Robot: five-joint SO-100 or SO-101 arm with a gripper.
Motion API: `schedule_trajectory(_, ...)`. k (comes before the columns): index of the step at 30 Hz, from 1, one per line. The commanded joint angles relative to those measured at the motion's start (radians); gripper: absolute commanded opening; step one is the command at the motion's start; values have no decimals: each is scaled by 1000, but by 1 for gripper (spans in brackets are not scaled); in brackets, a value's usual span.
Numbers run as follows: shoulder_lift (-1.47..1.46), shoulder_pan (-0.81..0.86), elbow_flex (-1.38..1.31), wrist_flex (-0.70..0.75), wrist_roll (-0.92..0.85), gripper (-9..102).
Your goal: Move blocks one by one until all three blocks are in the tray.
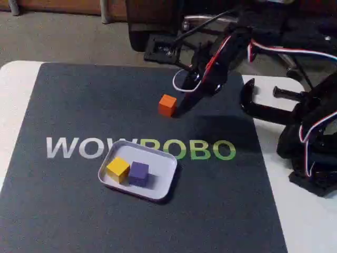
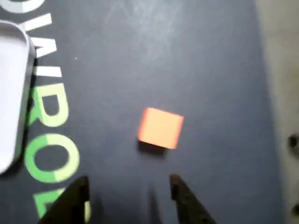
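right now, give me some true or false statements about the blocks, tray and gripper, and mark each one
1. The yellow block and the purple block lie inside the tray. True.
2. The orange block is in the tray too. False: it sits on the dark mat, beyond the tray, near the arm.
3. The gripper is shut on the orange block. False: in the wrist view its jaws are apart, with the block lying free in front of them.
4. The yellow and purple blocks sit side by side. True.
5. The tray covers part of the lettering printed on the mat. True.
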State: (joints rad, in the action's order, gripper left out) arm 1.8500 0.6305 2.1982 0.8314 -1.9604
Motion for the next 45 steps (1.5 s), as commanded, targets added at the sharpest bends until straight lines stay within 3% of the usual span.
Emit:
schedule_trajectory(1,-31,5,-71,-15,55,18)
schedule_trajectory(27,-371,-17,-337,-28,293,17)
schedule_trajectory(45,-331,28,-347,-28,291,17)
